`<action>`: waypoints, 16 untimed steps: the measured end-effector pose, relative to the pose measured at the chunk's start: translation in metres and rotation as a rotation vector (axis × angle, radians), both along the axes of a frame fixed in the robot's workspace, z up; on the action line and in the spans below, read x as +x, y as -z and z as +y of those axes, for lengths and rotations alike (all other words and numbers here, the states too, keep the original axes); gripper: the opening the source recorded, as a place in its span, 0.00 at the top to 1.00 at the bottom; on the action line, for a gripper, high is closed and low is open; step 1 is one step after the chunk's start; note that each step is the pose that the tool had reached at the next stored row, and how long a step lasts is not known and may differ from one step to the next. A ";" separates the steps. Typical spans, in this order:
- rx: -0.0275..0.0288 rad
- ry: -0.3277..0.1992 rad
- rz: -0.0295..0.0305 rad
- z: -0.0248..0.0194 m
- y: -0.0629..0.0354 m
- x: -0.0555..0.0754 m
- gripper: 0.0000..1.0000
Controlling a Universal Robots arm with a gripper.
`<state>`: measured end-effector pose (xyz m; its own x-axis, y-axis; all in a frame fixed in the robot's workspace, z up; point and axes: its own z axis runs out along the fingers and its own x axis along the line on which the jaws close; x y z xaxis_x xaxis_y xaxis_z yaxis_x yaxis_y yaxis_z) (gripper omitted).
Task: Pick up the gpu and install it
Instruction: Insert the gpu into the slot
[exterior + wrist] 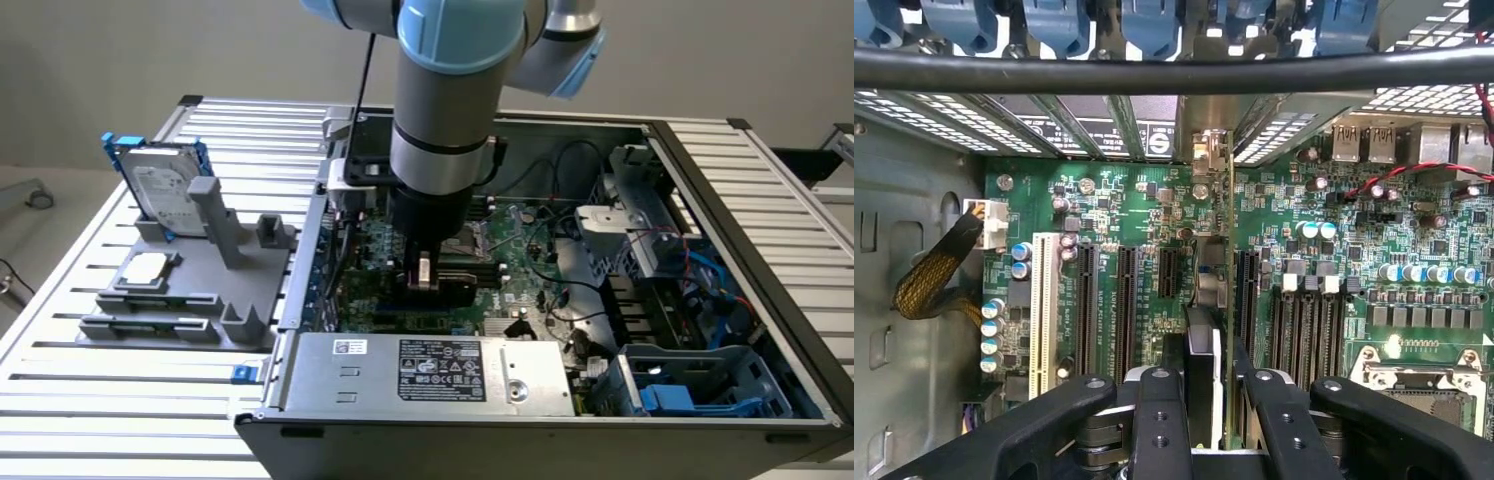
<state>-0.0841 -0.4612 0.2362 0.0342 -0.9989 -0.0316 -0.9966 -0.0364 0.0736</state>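
- Card (1226, 300) held edge-on in the gripper (1204, 400), jaws clamped on it, low over the motherboard (1104, 210).
- Install step under way — seating calls for lining the card's edge up with a slot (1126, 300).

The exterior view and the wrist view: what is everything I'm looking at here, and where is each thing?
Computer case: one, grey, open, on the slatted table.
Motherboard: one, green, inside the case.
Power supply: one, silver, near edge of the case.
Parts holder: one, grey, at the exterior view's left.
Hard drive: one, silver in blue frame, upright in the holder.
Processor chip: one, silver, flat on the holder.
Gpu: one, edge-on, between the fingers, over the slots.
Gripper: one, black, shut on the gpu.
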 end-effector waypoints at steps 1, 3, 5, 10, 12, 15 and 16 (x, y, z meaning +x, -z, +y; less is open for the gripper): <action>-0.0005 0.000 -0.0001 0.0002 0.0000 0.000 0.73; -0.0199 0.002 -0.0343 -0.0031 -0.0015 0.002 0.73; -0.0239 0.000 -0.0339 -0.0038 -0.0024 0.002 0.73; -0.0258 0.000 -0.0331 -0.0042 -0.0033 0.002 0.73; -0.0259 0.000 -0.0331 -0.0042 -0.0033 0.002 0.73; -0.0259 0.000 -0.0331 -0.0042 -0.0033 0.002 0.73; -0.0260 0.000 -0.0331 -0.0042 -0.0033 0.002 0.73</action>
